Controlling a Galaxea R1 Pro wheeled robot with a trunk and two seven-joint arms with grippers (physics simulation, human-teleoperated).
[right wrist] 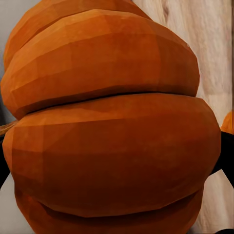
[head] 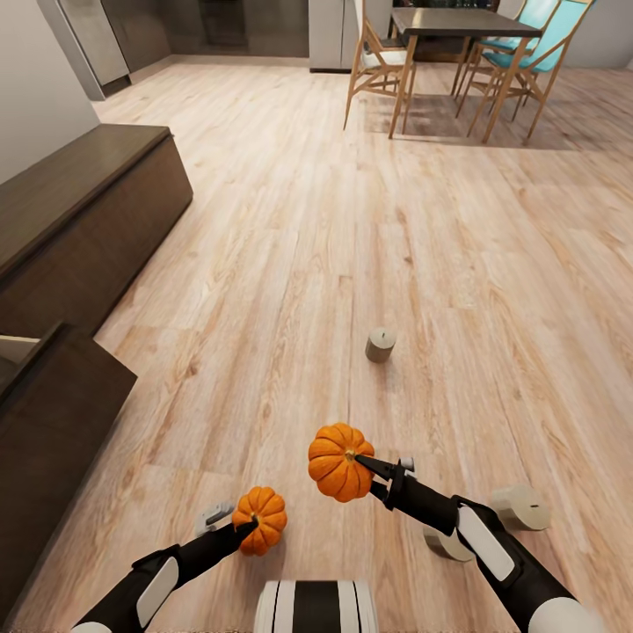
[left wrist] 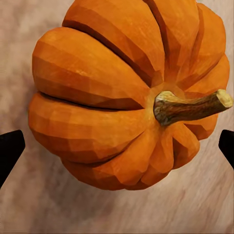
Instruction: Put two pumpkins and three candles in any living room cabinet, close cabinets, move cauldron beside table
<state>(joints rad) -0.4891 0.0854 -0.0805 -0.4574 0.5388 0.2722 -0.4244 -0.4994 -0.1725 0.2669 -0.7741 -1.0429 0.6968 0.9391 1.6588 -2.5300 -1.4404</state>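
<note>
Of two orange ribbed pumpkins, one is in my right gripper above the wood floor and one is on the floor under my left gripper. My left gripper (head: pixel 253 525) is open over the smaller-looking pumpkin (head: pixel 263 519); in the left wrist view its black fingertips (left wrist: pixel 10 148) flank that pumpkin (left wrist: pixel 122 92), stem up. My right gripper (head: pixel 362 463) is shut on the other pumpkin (head: pixel 337 462), held higher, which is large in the right wrist view (right wrist: pixel 112 131). One grey-brown candle (head: pixel 380 345) stands upright ahead. Two more candles (head: pixel 520 507) (head: pixel 445 543) lie by my right arm. The dark-brown cabinet (head: pixel 83 211) runs along the left, one drawer (head: pixel 44 413) pulled open. Cauldron and coffee table are out of view.
A dark dining table (head: pixel 462 22) with wooden and teal chairs (head: pixel 380 61) stands far ahead on the right. Grey kitchen units (head: pixel 97 40) line the back wall. Open wood floor (head: pixel 352 220) stretches between me and them.
</note>
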